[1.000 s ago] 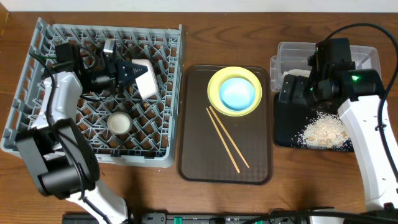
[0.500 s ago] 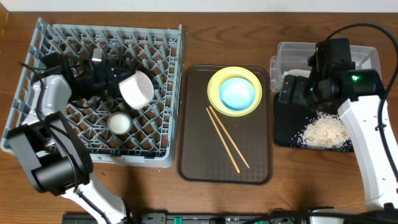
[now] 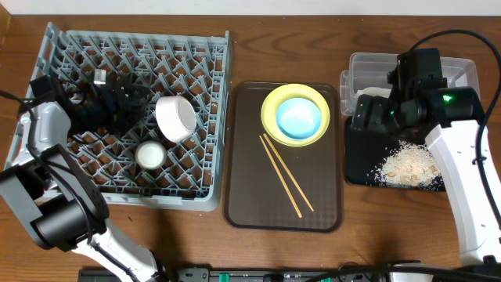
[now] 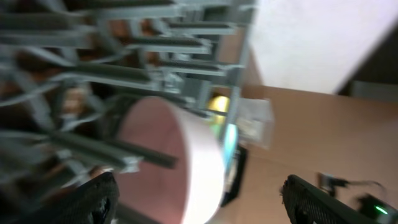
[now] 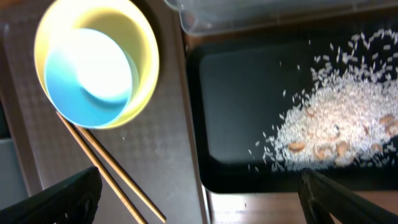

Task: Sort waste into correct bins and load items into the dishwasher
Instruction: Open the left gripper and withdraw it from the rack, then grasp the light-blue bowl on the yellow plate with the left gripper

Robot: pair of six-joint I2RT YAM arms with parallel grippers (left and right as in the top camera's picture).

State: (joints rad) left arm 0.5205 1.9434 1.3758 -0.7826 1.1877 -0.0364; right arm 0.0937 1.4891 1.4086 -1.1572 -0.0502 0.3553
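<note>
**Desk lead:** Where is the left gripper (image 4: 208, 202)?

**Me:** Over the big square grey plastic dish rack (image 3: 200, 176), with its fingers apart and nothing clamped. The round whitish bowl (image 3: 175, 117) lies on its side among the pegs just ahead of it. I judge the pegs prop it at that tilt so it drains.

**Desk lead:** And the small white cup (image 3: 150, 154)?

**Me:** It's in the rack near the bowl and looks mouth down.

**Desk lead:** What about the right side?

**Me:** My right gripper (image 5: 199, 193) hangs wide open, holding nothing. Below it is the shallow black rectangular tray (image 5: 236, 93), which holds the loose white-beige crumbs (image 5: 329, 130). On the brown serving tray (image 3: 243, 196), the light blue bowl (image 3: 299, 117) nests in the round yellow bowl (image 3: 268, 117). The two thin wooden chopsticks (image 3: 286, 175) lie beside them. I reckon those load next.
</note>
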